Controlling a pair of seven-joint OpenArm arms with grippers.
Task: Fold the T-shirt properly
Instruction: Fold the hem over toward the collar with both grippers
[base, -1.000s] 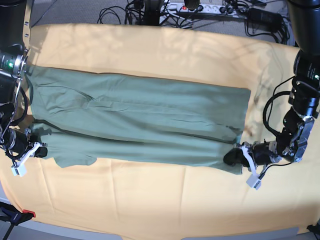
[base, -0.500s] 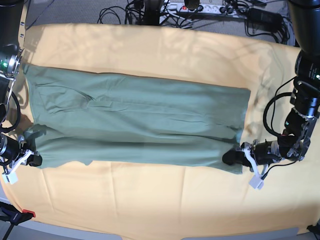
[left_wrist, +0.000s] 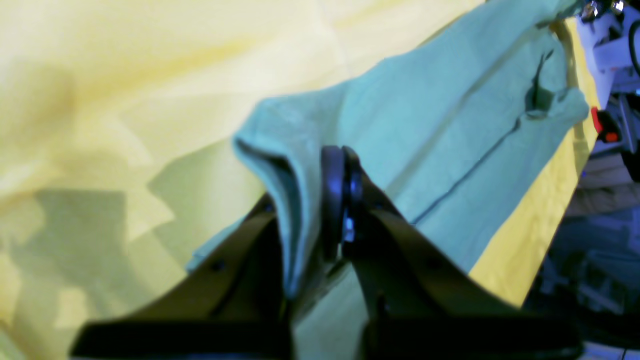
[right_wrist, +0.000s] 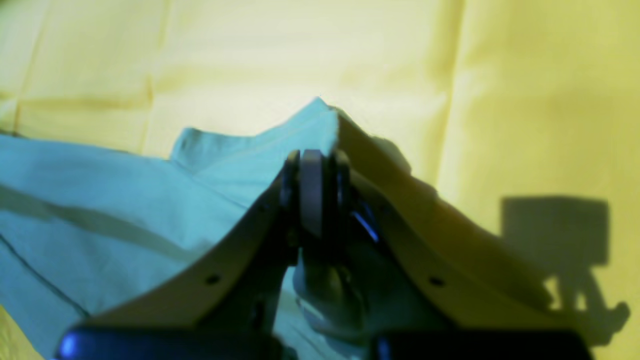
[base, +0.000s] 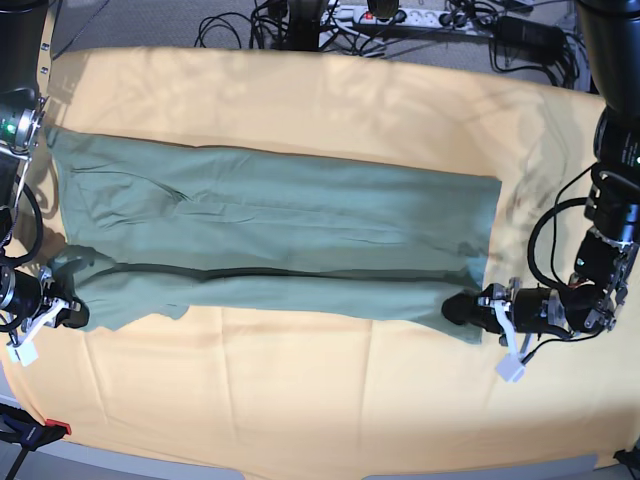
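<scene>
The T-shirt (base: 270, 240), a plain sage-green one of thin, lightly creased fabric, lay stretched into a long band from left to right across the middle of the yellow-orange cloth (base: 320, 400), its far edge flat and its near strip doubled along a dark fold line that ran most of its length. The left gripper (base: 462, 309) was clamped tight on the shirt's near right corner, a pinch of green fabric bunched beside its closed pads (left_wrist: 334, 185) in the left wrist view. The right gripper (base: 72, 316) was likewise closed on the near left corner, where a peak of fabric stood up past the fingertips (right_wrist: 312, 190) in the right wrist view. Compared with a second earlier, the near edge had stayed in about the same place on the cloth: the near strip and the loose flap at the near left looked much the same, and both grippers sat slightly higher. There was one T-shirt, one cloth beneath it and two grippers, with a tangle of cables (base: 400, 20) on the floor at the far edge.
</scene>
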